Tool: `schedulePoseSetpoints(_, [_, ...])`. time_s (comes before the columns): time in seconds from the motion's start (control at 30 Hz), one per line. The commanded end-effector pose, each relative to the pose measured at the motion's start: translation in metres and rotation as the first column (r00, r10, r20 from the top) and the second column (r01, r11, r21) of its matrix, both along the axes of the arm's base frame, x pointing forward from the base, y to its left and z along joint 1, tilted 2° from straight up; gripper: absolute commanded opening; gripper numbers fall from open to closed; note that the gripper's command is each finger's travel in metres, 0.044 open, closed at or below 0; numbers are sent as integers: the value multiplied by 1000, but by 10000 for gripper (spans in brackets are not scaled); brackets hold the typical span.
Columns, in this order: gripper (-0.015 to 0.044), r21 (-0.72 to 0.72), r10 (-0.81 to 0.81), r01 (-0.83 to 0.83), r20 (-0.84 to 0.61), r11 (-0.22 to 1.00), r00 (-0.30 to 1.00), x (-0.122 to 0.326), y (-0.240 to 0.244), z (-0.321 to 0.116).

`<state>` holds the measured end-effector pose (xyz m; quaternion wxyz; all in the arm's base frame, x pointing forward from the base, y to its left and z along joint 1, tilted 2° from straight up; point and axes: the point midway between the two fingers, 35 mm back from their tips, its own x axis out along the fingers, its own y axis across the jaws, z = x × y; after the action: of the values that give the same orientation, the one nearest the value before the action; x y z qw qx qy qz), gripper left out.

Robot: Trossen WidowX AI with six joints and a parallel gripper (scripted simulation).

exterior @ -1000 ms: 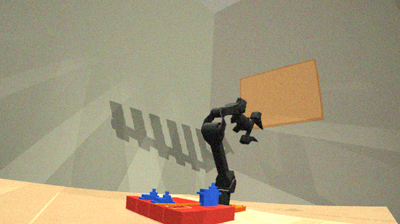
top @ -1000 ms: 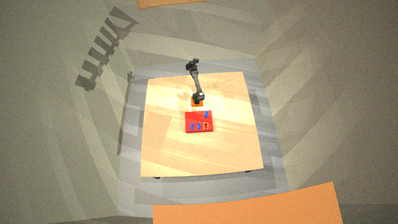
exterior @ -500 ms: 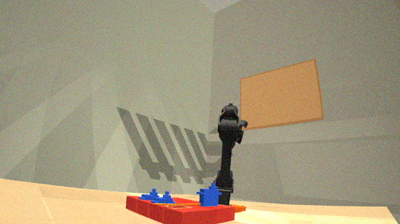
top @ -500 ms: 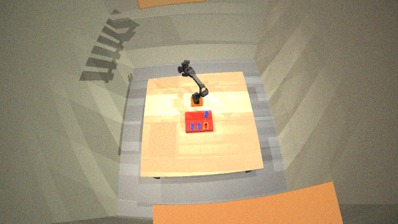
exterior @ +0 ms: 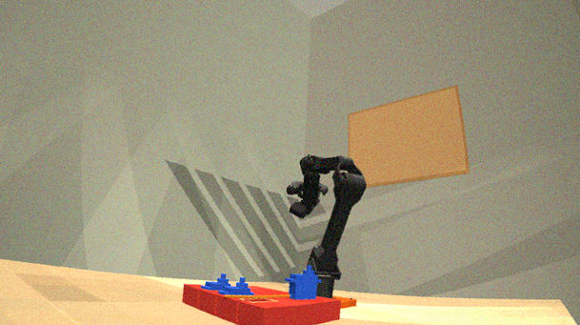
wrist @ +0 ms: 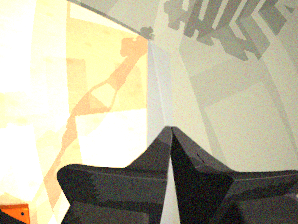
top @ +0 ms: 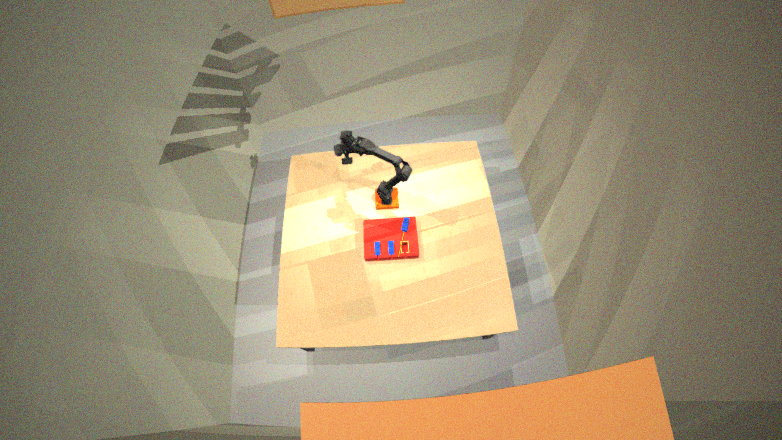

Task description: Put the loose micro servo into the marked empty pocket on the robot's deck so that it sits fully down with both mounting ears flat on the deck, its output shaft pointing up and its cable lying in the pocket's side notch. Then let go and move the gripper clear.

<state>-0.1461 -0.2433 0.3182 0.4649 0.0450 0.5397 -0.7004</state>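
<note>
Top view: the claw [top: 346, 158] is held high over the bench [top: 437, 306] far edge, well away from the red deck [top: 382, 227]. The loose servo [top: 405, 224] is seen lying on the deck, just behind the yellow-marked pocket [top: 404, 248].

Exterior view: the servo [exterior: 303, 284] is seen on the deck's near corner by the arm base.

Wrist view: the claw [wrist: 172, 137] is clenched, tips touching, nothing grasped.
</note>
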Motion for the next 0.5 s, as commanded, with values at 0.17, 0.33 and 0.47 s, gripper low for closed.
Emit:
schedulePoseSetpoints(0.17, [0,1,257,-260,164,966,953,90,-44,-28])
schedulePoseSetpoints(0.33, [0,10,377,-391,250,920,892,145,-56,-43])
schedulePoseSetpoints(0.47, [0,29,453,-485,314,874,835,194,-56,-58])
